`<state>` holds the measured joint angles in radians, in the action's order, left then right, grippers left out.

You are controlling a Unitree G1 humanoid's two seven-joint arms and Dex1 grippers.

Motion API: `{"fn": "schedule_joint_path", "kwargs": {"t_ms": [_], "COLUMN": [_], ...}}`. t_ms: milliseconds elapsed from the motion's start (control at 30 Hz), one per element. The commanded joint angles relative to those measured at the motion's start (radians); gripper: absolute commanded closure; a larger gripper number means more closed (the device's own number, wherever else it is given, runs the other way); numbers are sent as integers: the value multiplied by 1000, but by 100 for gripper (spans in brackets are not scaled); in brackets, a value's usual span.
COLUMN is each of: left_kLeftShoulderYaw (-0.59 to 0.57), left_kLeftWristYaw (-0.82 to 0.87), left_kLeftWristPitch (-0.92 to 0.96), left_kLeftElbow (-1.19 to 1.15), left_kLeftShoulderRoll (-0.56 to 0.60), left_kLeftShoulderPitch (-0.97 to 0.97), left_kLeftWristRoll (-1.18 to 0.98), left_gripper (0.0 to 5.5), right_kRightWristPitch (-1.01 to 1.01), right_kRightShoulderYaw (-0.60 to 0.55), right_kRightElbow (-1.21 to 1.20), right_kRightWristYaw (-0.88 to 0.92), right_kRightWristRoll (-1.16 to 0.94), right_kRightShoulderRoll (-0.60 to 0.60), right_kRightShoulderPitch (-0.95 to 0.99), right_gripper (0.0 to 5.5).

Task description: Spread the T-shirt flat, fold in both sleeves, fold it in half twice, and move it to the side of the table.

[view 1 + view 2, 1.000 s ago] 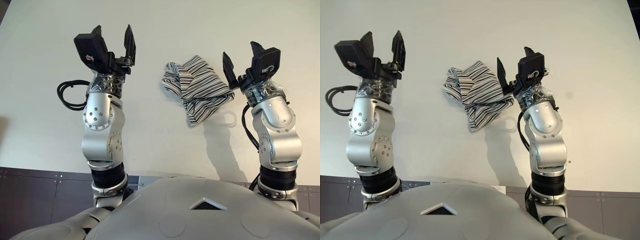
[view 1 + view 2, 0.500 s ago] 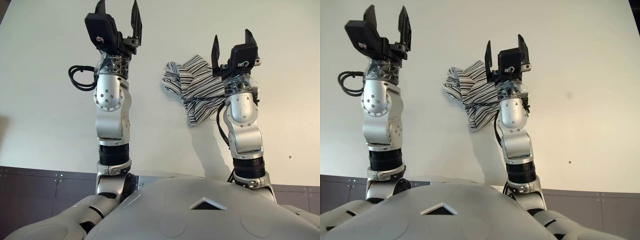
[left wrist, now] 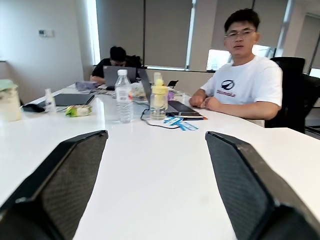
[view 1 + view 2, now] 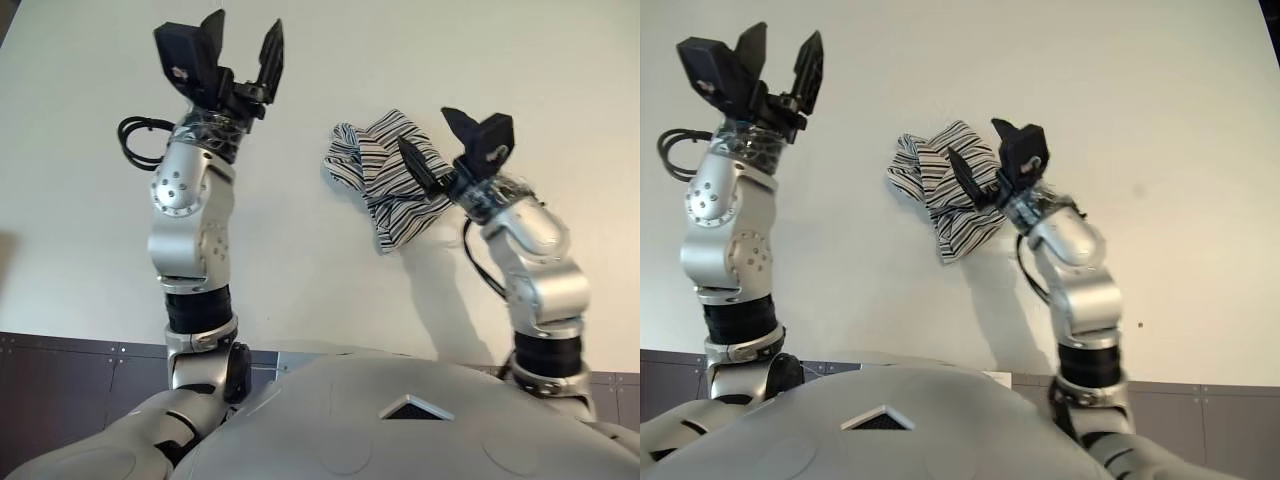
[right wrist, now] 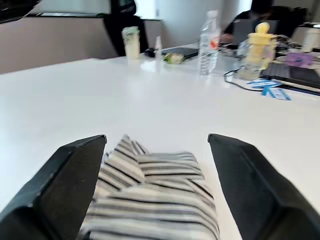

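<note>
Now the white table (image 4: 80,210) carries one striped T-shirt (image 4: 385,190), which lies crumpled in the same heap as it did half a second ago, not yet spread flat. The arms are what have changed. Half a second back, the right forearm stood upright over the T-shirt's right edge. It has since leaned in to the left, toward the T-shirt, and the right gripper (image 4: 428,135) now tips in over that same edge of the cloth. Its two fingers are spread wide and hold nothing. In the right wrist view the T-shirt's folds lie between them, and I cannot tell whether either finger touches the fabric. The left gripper (image 4: 245,30) has swung a little farther left, away from the T-shirt, and now tilts where it stood straight before. It hangs well apart from the T-shirt, its two fingers also wide apart and empty. Far beyond the T-shirt, on the same tabletop, stand one clear water bottle (image 5: 208,42) and one yellow-topped bottle (image 5: 259,50), near each other.
</note>
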<state>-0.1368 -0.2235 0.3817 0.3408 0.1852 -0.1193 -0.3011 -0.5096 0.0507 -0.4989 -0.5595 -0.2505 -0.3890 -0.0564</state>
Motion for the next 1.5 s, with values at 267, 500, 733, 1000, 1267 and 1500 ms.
{"fn": "schedule_joint_path", "kwargs": {"t_ms": [267,500,733,1000,1267,1500], "left_kLeftShoulderYaw": [116,165,186,186,201,199], "left_kLeftWristYaw": [77,94,137,136,147,149], "left_kLeftWristPitch": [-2,5,9,12,2,-8], "left_kLeftElbow": [12,18,87,80,77,62], "left_kLeftShoulderRoll": [-48,-77,-119,-117,-140,-152], "left_kLeftShoulderPitch": [105,140,241,225,237,225], "left_kLeftWristRoll": [102,136,147,146,158,168], "left_gripper": [186,190,190,190,190,190], "right_kRightWristPitch": [148,144,125,226,217,134], "right_kRightShoulderYaw": [139,235,205,375,378,282], "right_kRightElbow": [140,254,43,203,257,257], "right_kRightWristYaw": [-191,-121,-299,-162,-76,-45], "right_kRightWristRoll": [204,313,138,385,470,421], "right_kRightShoulderRoll": [-290,-217,-259,-192,-127,-70], "right_kRightShoulderPitch": [61,163,140,172,197,212], "right_gripper": [176,245,364,326,265,411]}}
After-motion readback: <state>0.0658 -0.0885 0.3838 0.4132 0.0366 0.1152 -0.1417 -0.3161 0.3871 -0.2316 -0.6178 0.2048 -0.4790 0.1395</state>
